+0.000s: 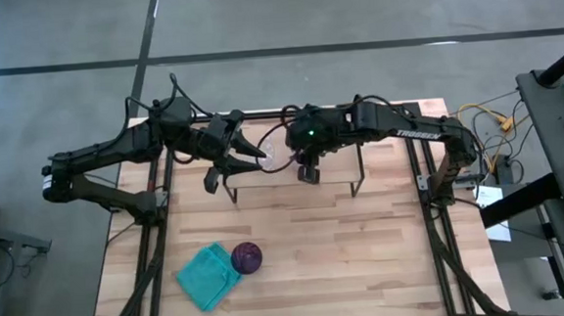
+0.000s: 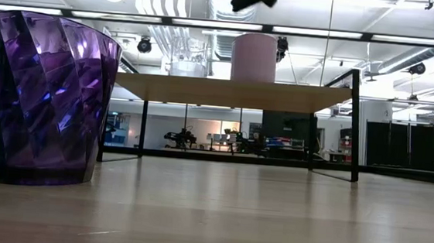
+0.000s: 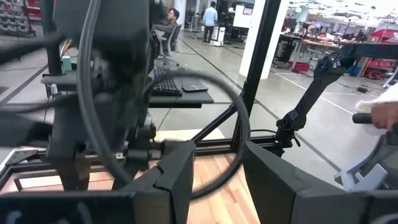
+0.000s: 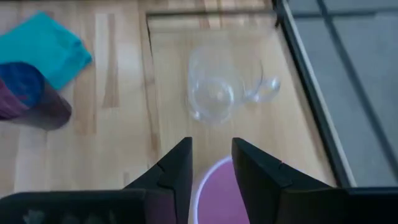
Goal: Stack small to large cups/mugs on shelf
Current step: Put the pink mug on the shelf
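Sitting upright on the shelf [image 2: 239,93] near the counter's [image 1: 366,241] far edge: pink mug [image 2: 253,57] and, beside it, clear glass [image 4: 214,87]. Hovering directly above the pink mug, not touching it: right claw [image 4: 211,163], fingers parted and holding nothing. Reaching over the shelf's left end from the counter's far left corner: left claw [image 1: 225,163], fingers partly open and empty. Standing upright near the counter's front edge, well apart from the shelf: dark purple cup [image 1: 248,257], touching a crumpled teal cloth [image 1: 205,274].
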Robot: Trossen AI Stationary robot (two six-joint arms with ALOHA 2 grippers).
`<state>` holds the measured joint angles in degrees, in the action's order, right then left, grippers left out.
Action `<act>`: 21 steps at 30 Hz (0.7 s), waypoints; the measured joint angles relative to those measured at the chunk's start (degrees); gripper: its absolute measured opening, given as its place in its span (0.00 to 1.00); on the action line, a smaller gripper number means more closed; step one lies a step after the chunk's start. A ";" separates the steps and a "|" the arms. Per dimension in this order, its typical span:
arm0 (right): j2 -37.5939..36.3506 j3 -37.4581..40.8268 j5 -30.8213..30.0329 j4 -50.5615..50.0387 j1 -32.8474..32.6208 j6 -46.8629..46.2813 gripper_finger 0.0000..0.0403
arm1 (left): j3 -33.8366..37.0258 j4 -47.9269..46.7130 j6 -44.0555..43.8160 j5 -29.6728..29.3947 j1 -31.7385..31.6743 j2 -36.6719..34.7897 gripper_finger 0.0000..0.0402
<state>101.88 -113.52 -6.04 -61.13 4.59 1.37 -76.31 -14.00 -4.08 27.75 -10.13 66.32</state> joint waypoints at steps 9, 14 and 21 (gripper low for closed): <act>3.43 -3.04 0.00 0.43 -0.57 6.97 0.20 | 0.00 -0.02 0.00 0.01 0.02 0.00 0.31; 5.43 -3.10 -0.04 1.92 -0.18 6.08 0.04 | 0.01 -0.12 0.00 0.00 0.02 -0.52 0.31; 7.25 -3.03 -1.54 4.25 0.78 2.72 0.02 | -0.81 0.05 0.40 -0.32 0.02 -3.37 0.31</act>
<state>109.14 -116.55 -7.58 -56.88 5.37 4.10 -77.12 -13.95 -3.67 27.42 -10.11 62.95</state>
